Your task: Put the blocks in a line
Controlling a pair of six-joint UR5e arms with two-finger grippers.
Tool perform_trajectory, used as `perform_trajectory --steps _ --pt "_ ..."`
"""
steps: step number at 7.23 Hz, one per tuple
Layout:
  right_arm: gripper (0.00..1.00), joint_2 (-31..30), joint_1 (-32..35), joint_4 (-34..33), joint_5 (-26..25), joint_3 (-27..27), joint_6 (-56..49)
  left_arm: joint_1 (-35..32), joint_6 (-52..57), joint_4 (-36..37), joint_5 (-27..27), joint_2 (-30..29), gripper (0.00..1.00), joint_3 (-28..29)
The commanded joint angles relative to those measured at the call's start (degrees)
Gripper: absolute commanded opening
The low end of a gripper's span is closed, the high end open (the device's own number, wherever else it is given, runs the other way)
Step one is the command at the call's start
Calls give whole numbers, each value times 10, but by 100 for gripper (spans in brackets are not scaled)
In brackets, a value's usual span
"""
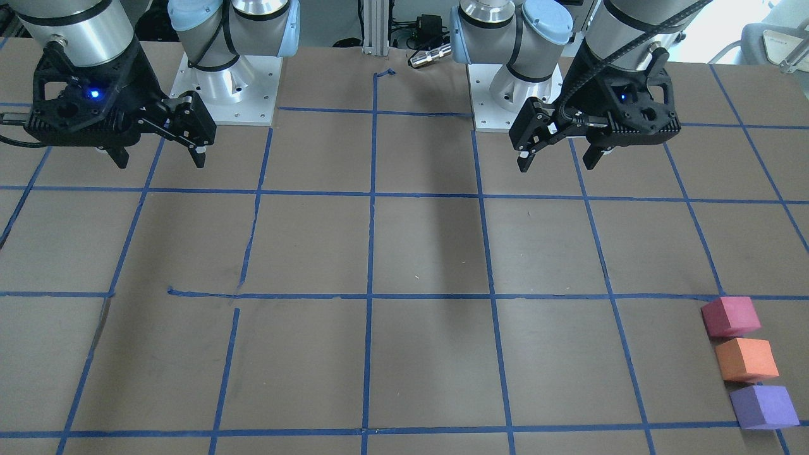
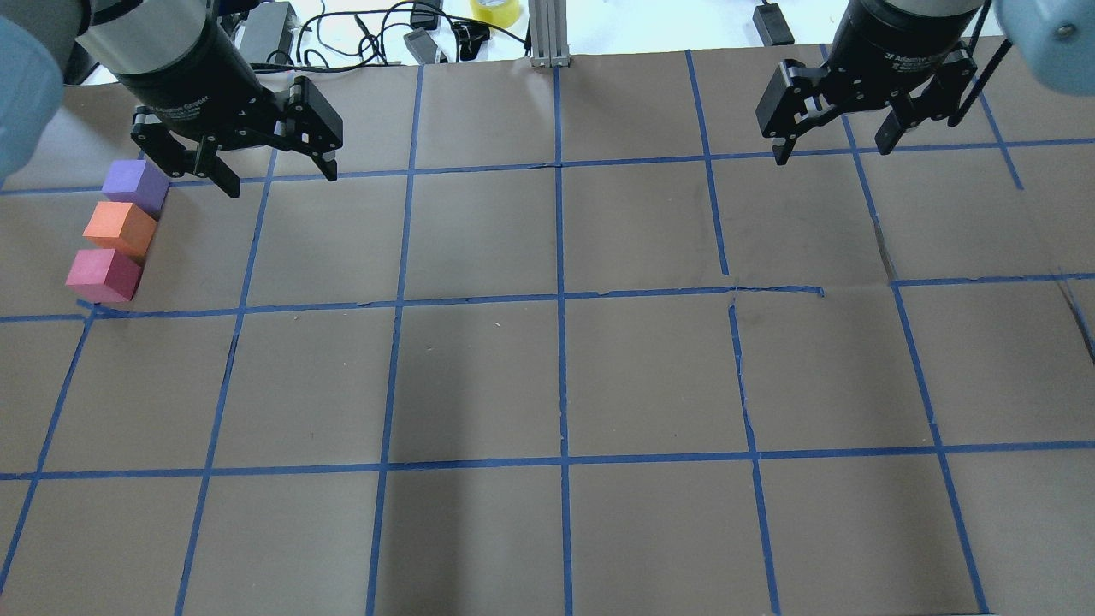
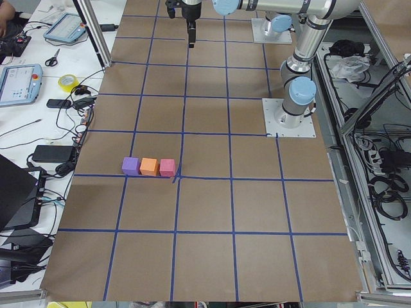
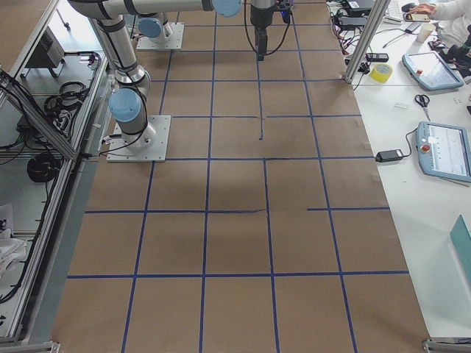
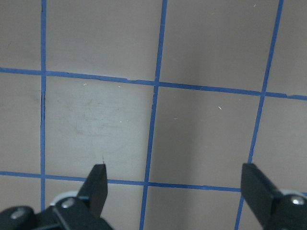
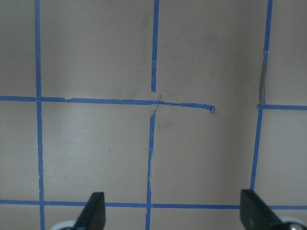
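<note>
Far below the spread left fingers (image 2: 227, 181), untouched, sit the blocks (image 2: 120, 229).

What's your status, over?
Left claw open, empty. Right claw open, empty. Purple, orange, pink in line, well away from left claw. No obstruction seen.

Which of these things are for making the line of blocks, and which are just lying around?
For the job: pink block, orange block, purple block, left end effector, right end effector.

Just lying about, off the mat: yellow tape roll, scissors, tablet.
</note>
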Motion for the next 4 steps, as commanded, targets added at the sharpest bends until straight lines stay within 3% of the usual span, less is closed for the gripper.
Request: perform_trajectory --steps 1,4 --pt "100 0 0 0 -1 1 1 0 0 0 1 0 100 0" --pt "100 0 0 0 -3 1 0 0 0 0 -1 -1 100 0"
